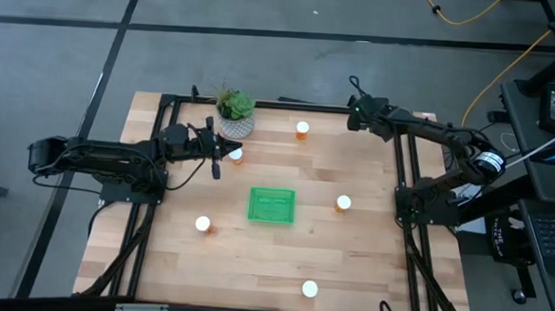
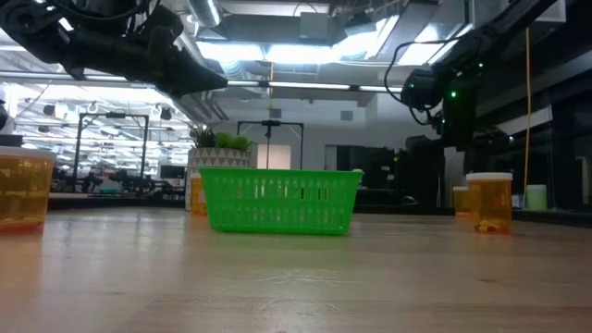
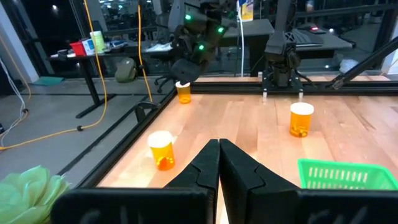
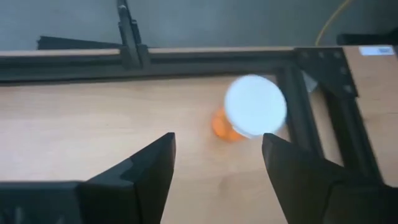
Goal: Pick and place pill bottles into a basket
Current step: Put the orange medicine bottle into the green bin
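Green basket (image 1: 271, 205): mid-table, looks empty in the high and low views; no bottle in it yet.
Bottles: five visible from above, all standing on the table (image 1: 158, 263) — one by the plant (image 1: 236, 155), one at the far edge (image 1: 302, 130), one right of the basket (image 1: 343, 204), one left-front (image 1: 202, 225), one near the front edge (image 1: 309, 290). Sixth not seen in the high view.
Left end effector (image 1: 218, 155): fingers closed together, holding nothing; hovers near the plant-side bottle and near the potted plant (image 1: 234, 110).
Right end effector (image 1: 356, 112): fingers spread wide, empty; at the far right corner, raised, pointing down at a white-capped bottle (image 4: 252, 111) near the table frame.
Left arm pose: stretched high and level across from the left edge.
Right arm pose: elbow folded at the right edge, forearm reaching along the far side.
Risk 1: closed left fingers would knock the bottle over unless opened first.
Risk 2: left arm could brush the plant, so close by.
Risk 3: right fingers could catch the frame rail on descent, or tip the bottle if off-centre.
Risk 4: light bottles likely roll once toppled.
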